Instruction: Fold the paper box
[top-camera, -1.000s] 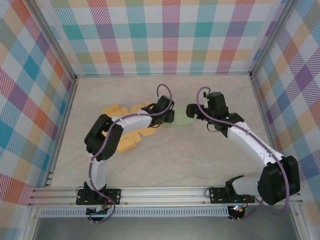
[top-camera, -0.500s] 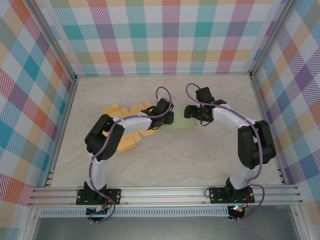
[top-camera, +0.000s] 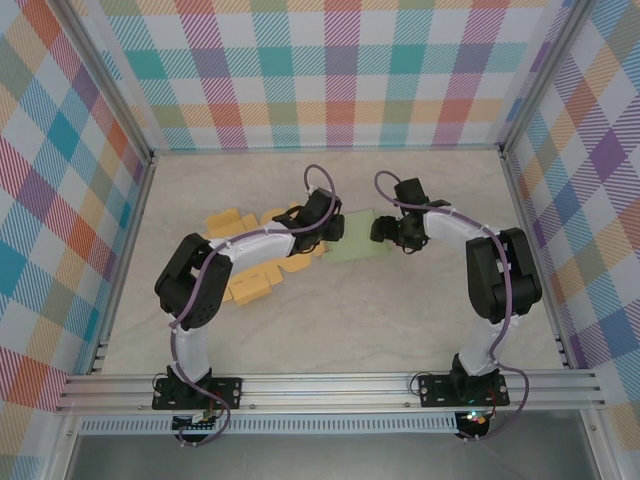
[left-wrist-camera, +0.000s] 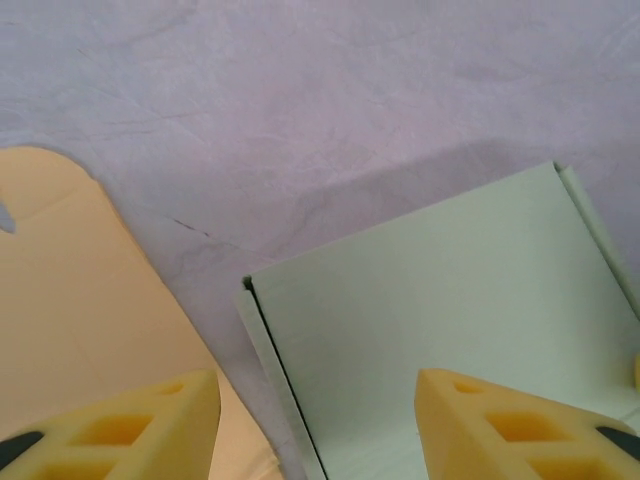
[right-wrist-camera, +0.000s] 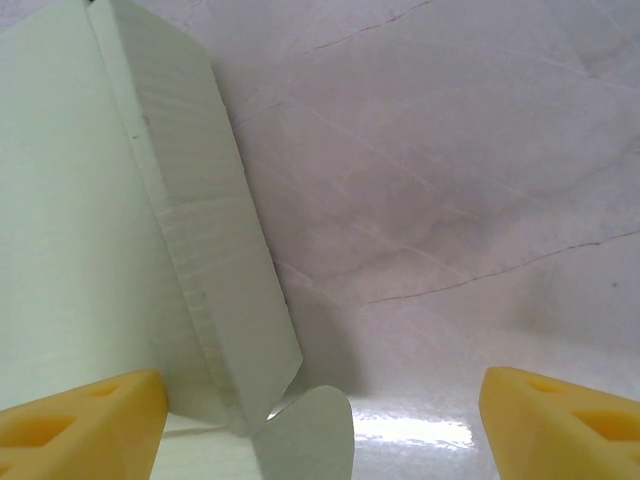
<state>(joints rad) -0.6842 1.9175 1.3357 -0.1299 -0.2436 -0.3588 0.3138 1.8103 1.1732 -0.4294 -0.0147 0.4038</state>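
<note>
The paper box (top-camera: 357, 246) is a pale green flat sheet on the table between the two grippers. My left gripper (top-camera: 335, 229) hovers at its left end, jaws apart. In the left wrist view the green panel (left-wrist-camera: 440, 320) and its folded left edge lie under the open left gripper (left-wrist-camera: 315, 440). My right gripper (top-camera: 386, 231) is at the box's right end. In the right wrist view a raised green side flap (right-wrist-camera: 200, 230) and a rounded tab (right-wrist-camera: 305, 435) stand between the wide-open fingers of the right gripper (right-wrist-camera: 320, 430); nothing is pinched.
Yellow flat box sheets (top-camera: 250, 270) lie left of the green one, partly under my left arm; one yellow sheet (left-wrist-camera: 70, 300) reaches beneath the left finger. Checked walls (top-camera: 330, 70) close in the table on three sides. Bare table (top-camera: 340, 330) lies in front.
The right gripper moved left and down to the box's right end and its arm folded in, jaws narrowing slightly. The left arm's elbow swung left while its gripper stayed at the box.
</note>
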